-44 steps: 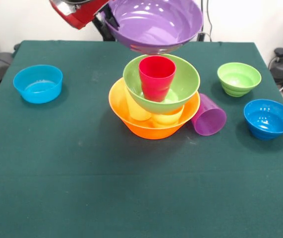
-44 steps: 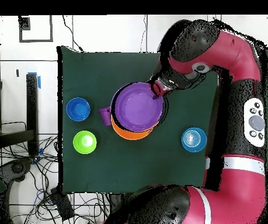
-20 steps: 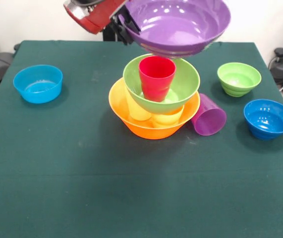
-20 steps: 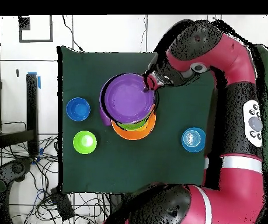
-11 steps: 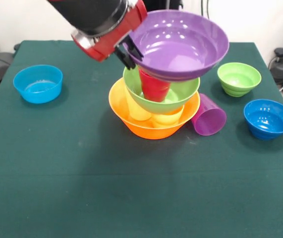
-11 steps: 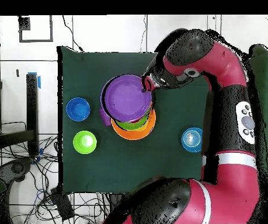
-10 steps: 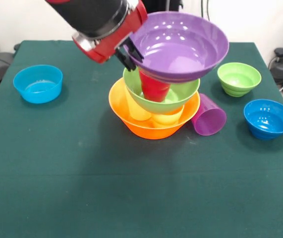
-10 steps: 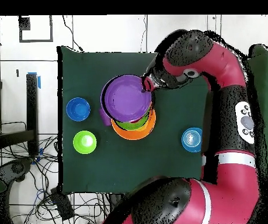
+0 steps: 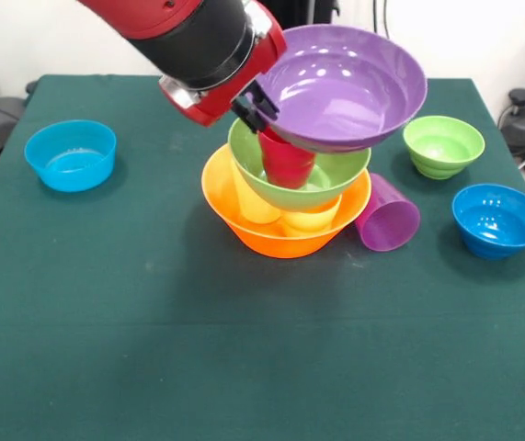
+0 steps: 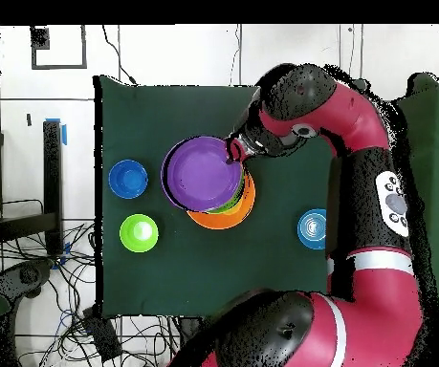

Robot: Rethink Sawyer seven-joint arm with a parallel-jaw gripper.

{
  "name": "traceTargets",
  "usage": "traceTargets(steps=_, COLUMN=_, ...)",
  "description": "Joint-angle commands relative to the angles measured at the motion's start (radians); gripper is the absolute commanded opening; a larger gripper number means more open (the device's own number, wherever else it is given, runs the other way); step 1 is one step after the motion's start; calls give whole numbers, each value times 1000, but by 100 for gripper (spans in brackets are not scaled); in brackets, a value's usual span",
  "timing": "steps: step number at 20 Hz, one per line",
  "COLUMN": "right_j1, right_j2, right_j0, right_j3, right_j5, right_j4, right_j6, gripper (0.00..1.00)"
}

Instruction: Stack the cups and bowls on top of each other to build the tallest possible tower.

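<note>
Purple bowl held over the tower

Gripper (image 9: 260, 104) is seen clamped on the rim of the large purple bowl (image 9: 349, 87), at the rim's left side in the front view, with the red and black arm (image 9: 202, 41) coming down from the upper left. The purple bowl is carried tilted, its far side higher, and it overlaps the large lime green bowl (image 9: 322, 179) from above. Whether its underside touches the red-pink cup (image 9: 286, 158) cannot be told.

The tower is based on the large orange bowl (image 9: 280, 234), which rests on the green table (image 9: 244, 349). Inside the orange bowl the pale yellow cup (image 9: 253, 204) and the yellow-orange cup (image 9: 313, 219) are seen, and the large lime green bowl is set on them. The red-pink cup stands upright inside that green bowl.

The purple cup (image 9: 388, 215) lies on its side just beside the orange bowl, on the right in the front view, its mouth turned toward the camera. A small lime green bowl (image 9: 443, 145) and a small blue bowl (image 9: 498, 219) are placed well apart from the tower on the right, and a second small blue bowl (image 9: 71, 154) on the left.

In the overhead view the purple bowl (image 10: 202, 172) is shown covering most of the orange bowl (image 10: 237, 212).
</note>
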Motion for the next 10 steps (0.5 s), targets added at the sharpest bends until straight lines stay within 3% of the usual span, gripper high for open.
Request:
traceTargets(steps=1, right_j1=-105, right_j2=-5, right_j0=-2, right_j3=113, right_j5=37, right_j4=-4, right_j6=117, gripper=0)
traceTargets(steps=10, right_j1=-90, right_j2=4, right_j0=-1, right_j3=61, right_j5=71, right_j4=-17, right_j6=123, gripper=0)
